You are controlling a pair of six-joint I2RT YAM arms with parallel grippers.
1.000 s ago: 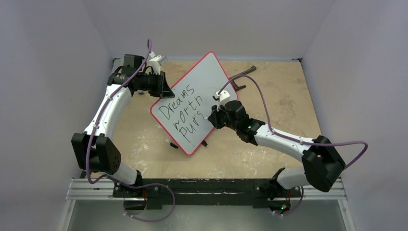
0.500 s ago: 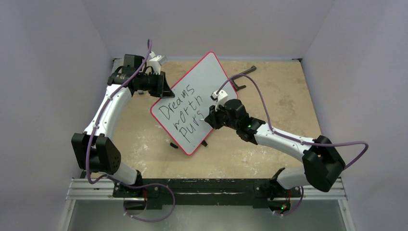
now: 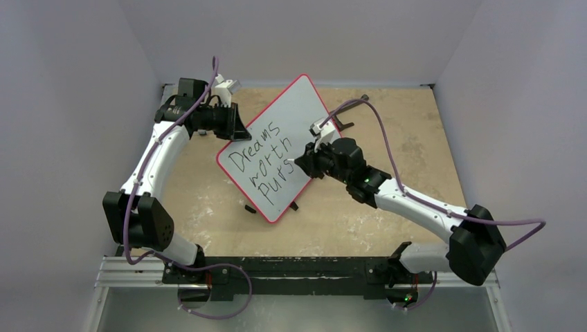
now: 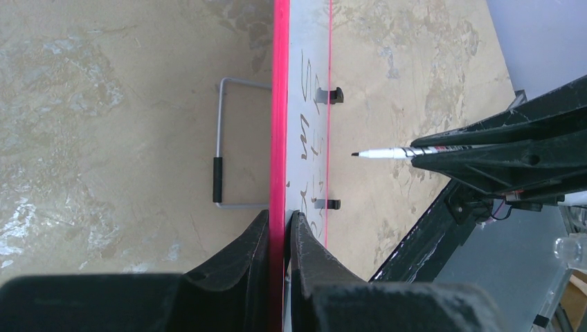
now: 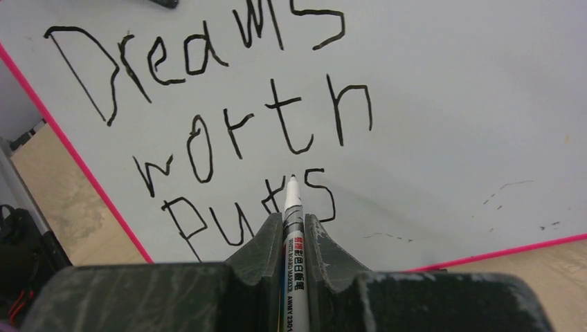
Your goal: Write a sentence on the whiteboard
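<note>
The right gripper [image 5: 293, 220], pinching the marker [image 5: 293, 200], has shifted slightly; its tip hangs off the whiteboard [image 3: 291, 111]; the sentence [image 5: 235, 131] stops at "Purs", unfinished; the left gripper [image 4: 280, 225] clamps the board's rim above the surface [image 3: 415, 138].

The whiteboard [image 3: 297, 114] stands tilted across the middle of the table [image 3: 415, 138], from the far edge toward the near edge, and blocks direct passage between the left and right halves. The left gripper [image 3: 239, 131] clamps its rim near the far-left corner, and that arm lines the left edge. The right arm [image 3: 408, 200] crosses from the near-right corner to the centre. The right gripper [image 5: 294, 220] holds a marker [image 4: 381, 153] with its tip just off the board face. A wire stand [image 4: 218, 159] occupies the surface behind the board. A dark bracket [image 3: 354, 104] lies near the far edge. Open tabletop lies along the right edge, at the far-right corner, and between the left arm and the board.
</note>
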